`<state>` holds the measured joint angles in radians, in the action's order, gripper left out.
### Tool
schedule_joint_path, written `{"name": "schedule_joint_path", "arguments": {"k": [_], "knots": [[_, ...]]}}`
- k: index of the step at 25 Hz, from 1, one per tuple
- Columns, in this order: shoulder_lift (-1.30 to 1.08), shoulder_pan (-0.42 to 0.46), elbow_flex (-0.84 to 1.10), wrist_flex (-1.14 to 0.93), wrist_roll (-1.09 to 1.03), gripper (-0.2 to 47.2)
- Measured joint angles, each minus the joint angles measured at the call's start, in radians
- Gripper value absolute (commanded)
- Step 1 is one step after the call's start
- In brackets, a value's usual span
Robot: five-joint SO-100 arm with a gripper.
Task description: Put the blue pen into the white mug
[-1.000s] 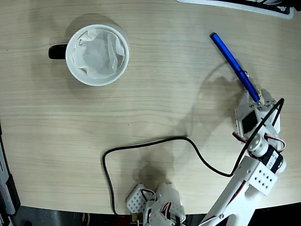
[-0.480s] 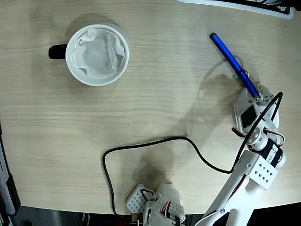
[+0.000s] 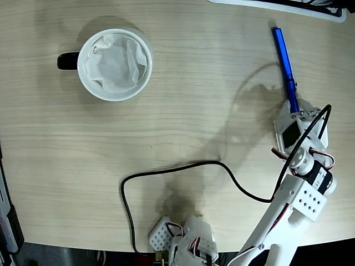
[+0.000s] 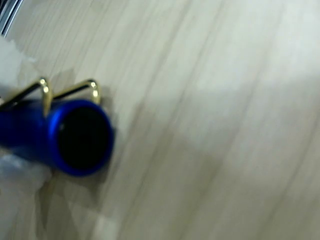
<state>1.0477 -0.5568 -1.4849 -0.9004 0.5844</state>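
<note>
No lettering, brand, number or sign can be read anywhere in either view: the blue pen (image 3: pixel 284 65), the white mug (image 3: pixel 115 64), the arm and the wooden bench (image 3: pixel 183 116) all show plain, unmarked surfaces.

A hobby or lab desk is showing: pale wood-grain table (image 3: pixel 183 127), white 3D-printed arm (image 3: pixel 288 205) standing at 5 o'clock, loose black cable (image 3: pixel 166 169) trailing at 6 o'clock
</note>
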Motion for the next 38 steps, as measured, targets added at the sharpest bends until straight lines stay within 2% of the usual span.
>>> {"name": "schedule_joint_path", "arguments": {"k": [14,21,34,38], "knots": [[0.095,0.002,-0.104,0.011,-0.031,0.1],[0.288,0.015,-0.268,0.115,-0.126,0.1],[0.857,0.023,-0.634,0.486,-0.670,0.1],[1.069,0.061,-0.733,0.629,-0.890,0.1]]}}
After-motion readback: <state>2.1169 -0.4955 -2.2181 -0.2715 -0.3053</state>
